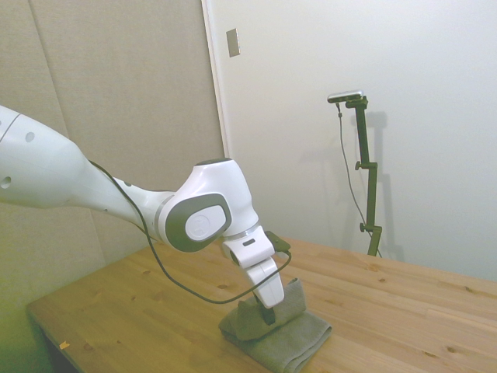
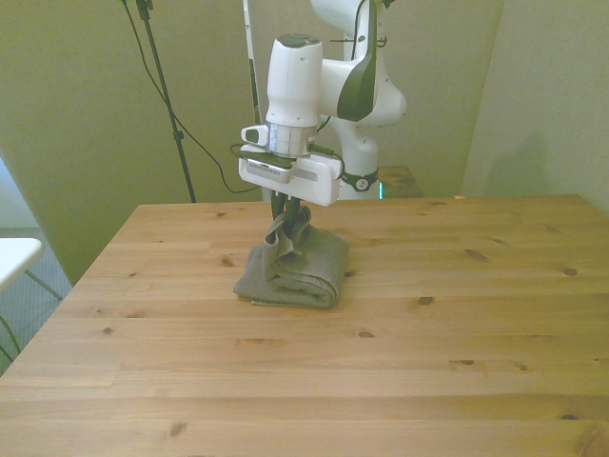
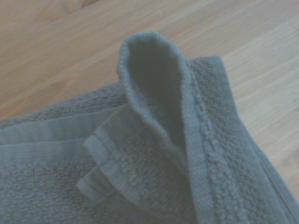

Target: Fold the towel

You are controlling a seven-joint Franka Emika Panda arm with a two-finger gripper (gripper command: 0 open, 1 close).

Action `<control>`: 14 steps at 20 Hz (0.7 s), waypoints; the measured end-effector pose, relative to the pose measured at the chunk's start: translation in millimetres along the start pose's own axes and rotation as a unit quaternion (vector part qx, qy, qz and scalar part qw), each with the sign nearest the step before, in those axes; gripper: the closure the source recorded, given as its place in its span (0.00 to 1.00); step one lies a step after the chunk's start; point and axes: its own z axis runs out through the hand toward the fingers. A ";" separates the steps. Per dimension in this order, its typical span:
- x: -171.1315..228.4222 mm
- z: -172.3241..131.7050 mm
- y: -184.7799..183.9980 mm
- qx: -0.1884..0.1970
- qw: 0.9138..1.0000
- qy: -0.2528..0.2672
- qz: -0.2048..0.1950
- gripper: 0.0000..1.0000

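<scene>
Wooden table [image 2: 457, 314], bare apart from the cloth. White arm [image 1: 85, 186] reaches in low over the towel in the front view's far half of the table.

Towel [image 2: 300, 271]: grey terry, lying bunched and already doubled on the table, rounded fold toward the camera in the front view. One hemmed flap is pulled up off the pile into a standing peak; the wrist view shows that flap curled over as a loop above the flat layers.

Gripper [image 2: 288, 211] stands straight above the pile, fingers pinched on the raised flap. The bulk of the towel lies directly below and slightly to the front view's right, so carrying the flap across that way looks like the fold to come.
</scene>
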 end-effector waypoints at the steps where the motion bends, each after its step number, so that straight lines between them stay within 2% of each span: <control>1: 0.7 0.2 0.0 0.012 1.000 -0.007 -0.008 0.00; 5: 3.9 1.5 2.0 0.028 0.999 -0.024 -0.022 0.00; 14: 12.5 -5.0 7.3 0.032 0.999 -0.013 -0.019 0.00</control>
